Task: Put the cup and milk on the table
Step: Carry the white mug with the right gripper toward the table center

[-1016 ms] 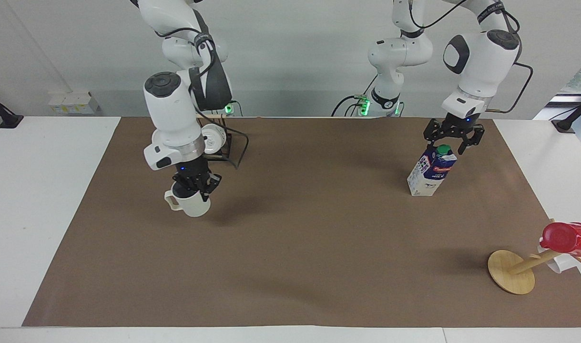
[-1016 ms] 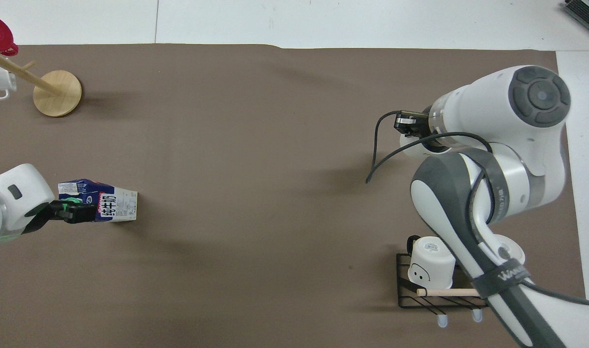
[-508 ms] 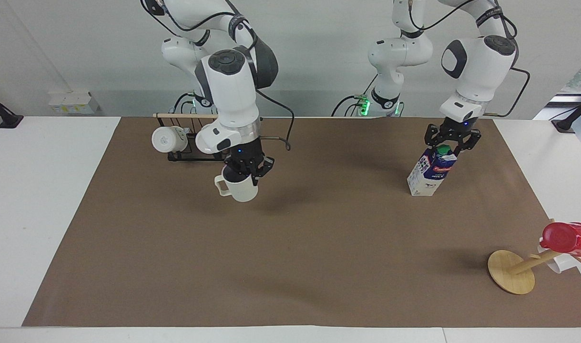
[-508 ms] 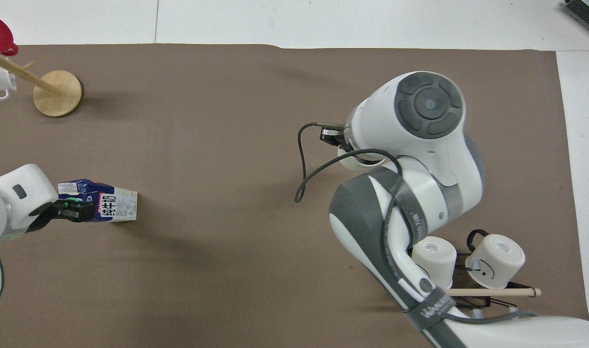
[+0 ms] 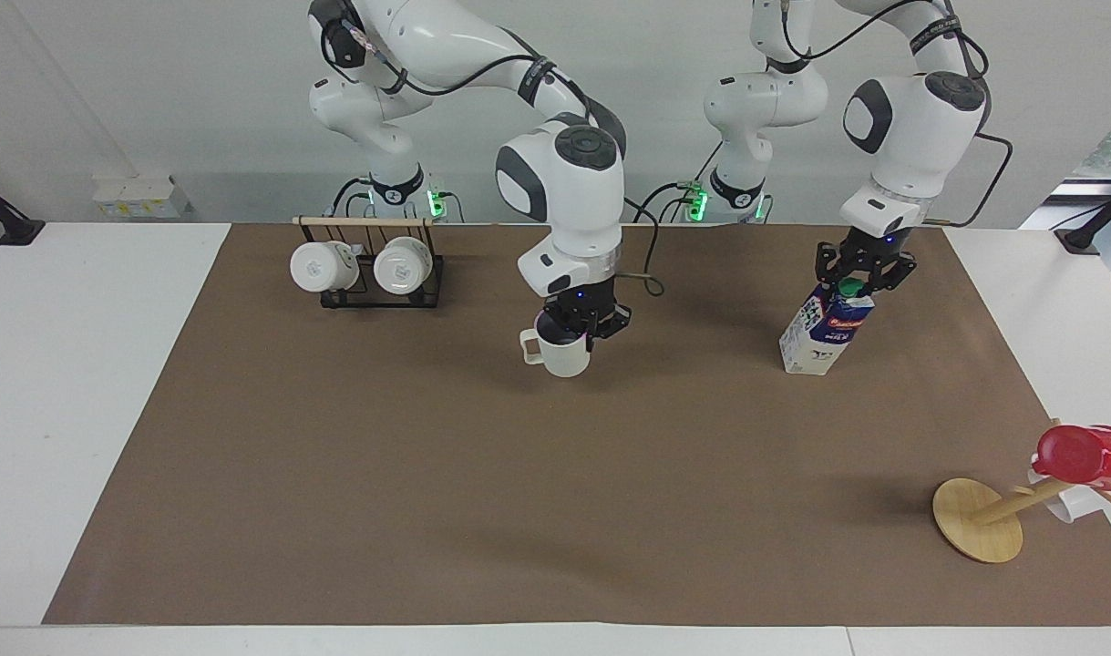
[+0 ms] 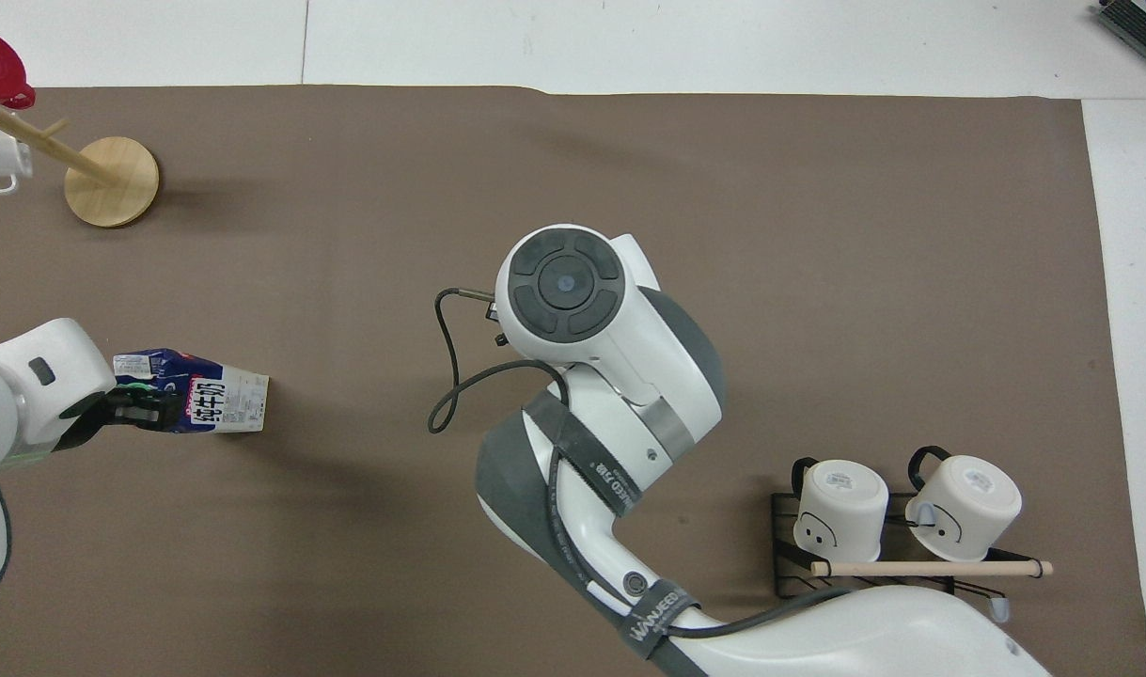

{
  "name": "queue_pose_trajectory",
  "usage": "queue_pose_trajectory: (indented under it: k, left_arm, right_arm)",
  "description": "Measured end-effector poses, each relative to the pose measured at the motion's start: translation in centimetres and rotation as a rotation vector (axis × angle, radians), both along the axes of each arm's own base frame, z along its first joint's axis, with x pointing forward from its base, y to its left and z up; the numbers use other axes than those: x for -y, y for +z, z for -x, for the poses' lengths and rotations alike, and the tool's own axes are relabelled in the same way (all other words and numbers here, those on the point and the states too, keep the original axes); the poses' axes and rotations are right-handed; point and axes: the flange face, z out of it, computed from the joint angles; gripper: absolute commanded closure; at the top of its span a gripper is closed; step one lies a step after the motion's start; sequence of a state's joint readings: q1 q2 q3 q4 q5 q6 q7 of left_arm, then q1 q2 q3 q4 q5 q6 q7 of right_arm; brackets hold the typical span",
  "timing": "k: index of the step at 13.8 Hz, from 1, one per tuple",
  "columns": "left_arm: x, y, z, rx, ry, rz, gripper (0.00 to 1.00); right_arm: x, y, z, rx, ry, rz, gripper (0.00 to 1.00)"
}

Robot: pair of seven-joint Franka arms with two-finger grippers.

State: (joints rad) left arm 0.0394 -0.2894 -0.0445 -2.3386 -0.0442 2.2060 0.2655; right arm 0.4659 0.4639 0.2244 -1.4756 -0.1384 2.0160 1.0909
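The cup [image 5: 562,357], an off-white mug with its handle toward the right arm's end, hangs upright from my right gripper [image 5: 581,330], which is shut on its rim. It is low over the middle of the brown paper on the table [image 5: 519,492]; I cannot tell whether its bottom touches. In the overhead view my right arm hides both. The milk [image 5: 824,333] stands on the paper toward the left arm's end, and it also shows in the overhead view [image 6: 220,404]. My left gripper [image 5: 860,278] is at its green-capped top, also in the overhead view [image 6: 149,411].
A black wire rack [image 5: 368,292] holding two white mugs stands near the robots toward the right arm's end, also in the overhead view [image 6: 798,583]. A wooden mug tree [image 5: 979,519] with a red cup [image 5: 1084,453] stands farther out at the left arm's end.
My right arm has carried the cup from beside the rack toward the table's middle and brought it lower. My left gripper has shifted slightly at the carton's top. The milk has not moved.
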Motion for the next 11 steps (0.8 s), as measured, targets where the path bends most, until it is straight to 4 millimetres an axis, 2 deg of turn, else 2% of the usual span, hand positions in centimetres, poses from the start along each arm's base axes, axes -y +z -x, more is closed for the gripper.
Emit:
queue_pose_trajectory:
  k: [2, 4, 5, 11]
  left_arm:
    - [0.0, 0.0, 0.0, 0.0, 0.0, 0.0, 0.53]
    - [0.0, 0.0, 0.0, 0.0, 0.003, 0.0, 0.55]
    - [-0.1, 0.0, 0.0, 0.0, 0.005, 0.001, 0.58]
    - [-0.2, 0.0, 0.0, -0.002, 0.017, 0.002, 0.58]
  right_arm:
    - [-1.0, -1.2, 0.2, -0.005, -0.079, -0.011, 1.0]
    - [-1.1, -2.1, -0.1, -0.008, -0.161, -0.023, 1.0]
    - [-1.3, -2.4, -0.2, -0.003, -0.185, -0.036, 1.0]
    - [-2.4, -4.3, -0.5, 0.012, -0.282, -0.086, 0.98]
